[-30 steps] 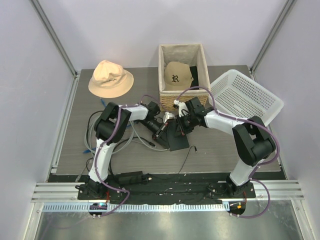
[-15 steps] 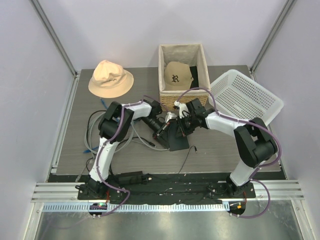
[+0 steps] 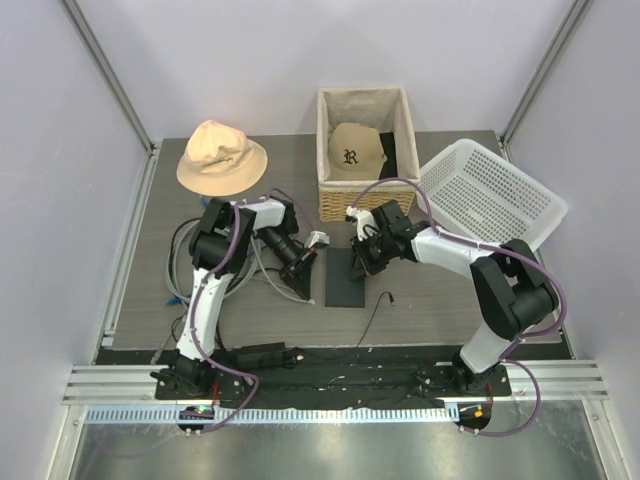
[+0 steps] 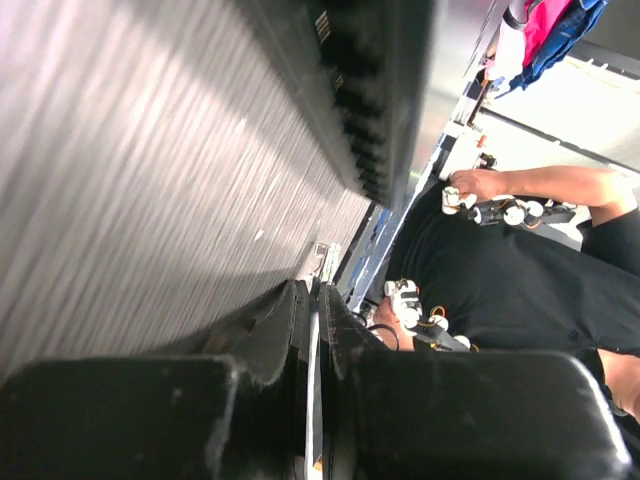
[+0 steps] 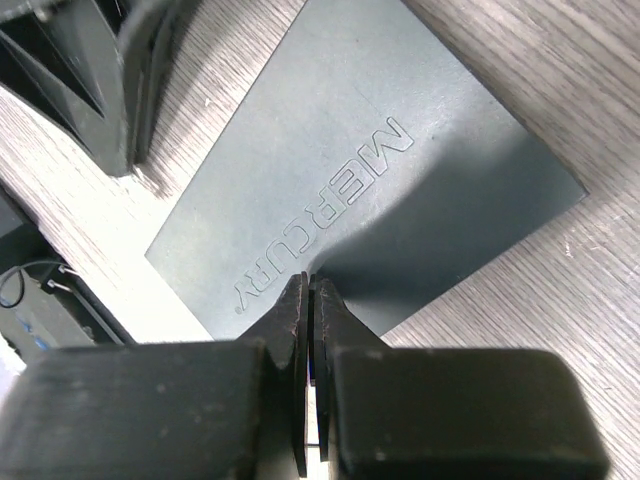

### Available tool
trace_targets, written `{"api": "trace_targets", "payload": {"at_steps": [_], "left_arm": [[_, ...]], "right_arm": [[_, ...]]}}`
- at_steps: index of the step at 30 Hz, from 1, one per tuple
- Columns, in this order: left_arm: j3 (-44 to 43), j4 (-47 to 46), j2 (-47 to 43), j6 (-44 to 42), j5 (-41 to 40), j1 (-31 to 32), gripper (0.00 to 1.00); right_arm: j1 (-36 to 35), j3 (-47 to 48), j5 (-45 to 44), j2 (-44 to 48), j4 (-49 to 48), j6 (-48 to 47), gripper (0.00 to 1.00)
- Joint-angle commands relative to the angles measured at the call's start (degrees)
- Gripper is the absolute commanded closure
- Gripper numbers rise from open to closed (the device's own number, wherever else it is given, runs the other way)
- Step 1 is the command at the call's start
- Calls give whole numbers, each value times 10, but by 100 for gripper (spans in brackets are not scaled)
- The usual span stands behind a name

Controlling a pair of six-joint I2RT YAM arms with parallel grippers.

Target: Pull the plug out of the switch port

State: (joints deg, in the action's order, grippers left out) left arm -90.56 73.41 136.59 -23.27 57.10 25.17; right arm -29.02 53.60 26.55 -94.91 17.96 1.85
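The Mercury switch is lying flat on the table. The right gripper is poised at its lid, jaws pinched together on nothing. The left gripper is sitting just left of it, also closed, facing the socket edge. The box is looking light, rigid and slick, so I'd be pinning the lid and gripping the plug's body.
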Motion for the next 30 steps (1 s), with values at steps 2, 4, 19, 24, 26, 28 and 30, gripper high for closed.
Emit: {"api": "trace_targets", "payload": {"at_steps": [2,4,19,24,26,28,30], "left_arm": [[5,14,7,-8,-66,-11,100],[-7,26,8,-13,-64,-14,100],[-241,-6,-90,76,-253,-176,100],[-291,-66,-121,125,-357,-192,100],[-296,-95,-148,150,-372,-192,89],[-297,-121,-165,175,-364,-192,62],[-299,-128,-189,175,-341,-190,1]], "right_arm": [[4,-32,-75,-10,47,-52,99],[4,-28,-78,-8,51,-68,99],[4,94,-69,36,53,-78,99],[4,135,-79,40,55,-97,99],[4,146,-77,43,55,-98,99],[4,147,-74,50,54,-96,99],[5,144,-69,57,52,-91,99]]}}
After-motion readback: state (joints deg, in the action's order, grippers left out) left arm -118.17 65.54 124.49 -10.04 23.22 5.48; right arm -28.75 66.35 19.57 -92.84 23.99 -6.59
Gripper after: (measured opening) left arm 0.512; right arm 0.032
